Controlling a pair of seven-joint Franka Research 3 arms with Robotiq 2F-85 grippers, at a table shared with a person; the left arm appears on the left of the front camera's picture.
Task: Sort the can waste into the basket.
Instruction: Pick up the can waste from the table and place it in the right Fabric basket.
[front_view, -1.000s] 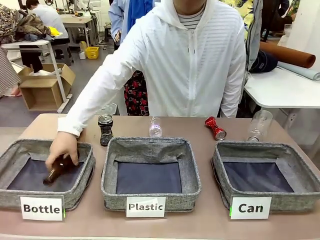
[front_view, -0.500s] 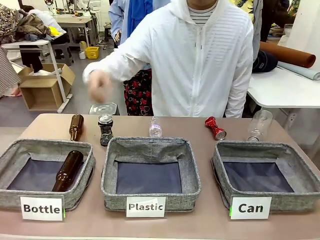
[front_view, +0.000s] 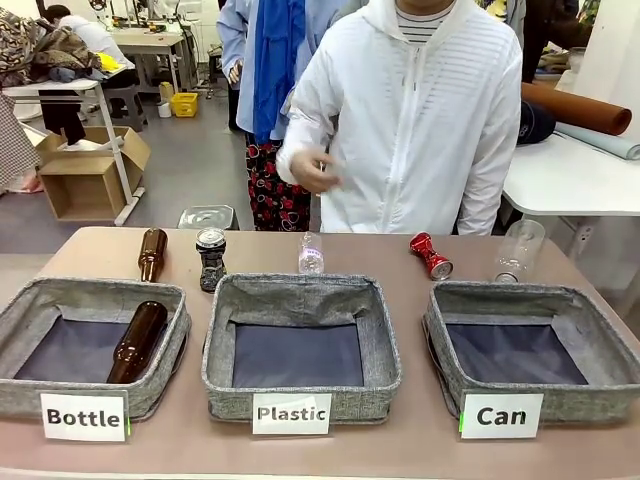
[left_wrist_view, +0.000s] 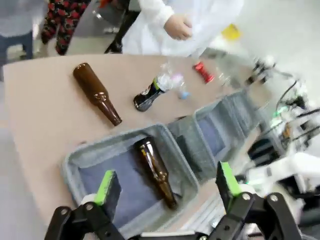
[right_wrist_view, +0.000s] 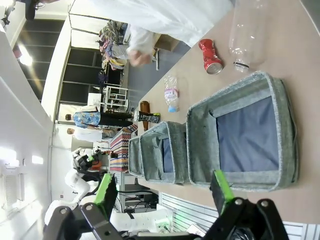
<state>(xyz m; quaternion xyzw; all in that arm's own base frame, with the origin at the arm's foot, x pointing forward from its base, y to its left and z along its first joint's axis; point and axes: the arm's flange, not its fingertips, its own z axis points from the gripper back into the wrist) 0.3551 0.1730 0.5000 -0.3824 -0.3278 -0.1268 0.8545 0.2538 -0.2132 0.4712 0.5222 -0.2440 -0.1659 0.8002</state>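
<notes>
Sorting is judged already begun: the red can (front_view: 430, 256) is found lying on the surface (front_view: 372, 252) just behind the empty basket (front_view: 520, 296), the silver-black can (front_view: 211, 258) stood well apart leftward, the left end effector (left_wrist_view: 167, 181) and right end effector (right_wrist_view: 162, 186) are held released, and a grasp on a can is called for next

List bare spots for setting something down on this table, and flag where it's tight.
Free: the floors of the Can basket and Plastic basket, both bare, and the table strip between the small clear bottle and red can. Tight: back left, where the brown bottle and silver-black can sit close. The gaps between baskets are narrow.
</notes>
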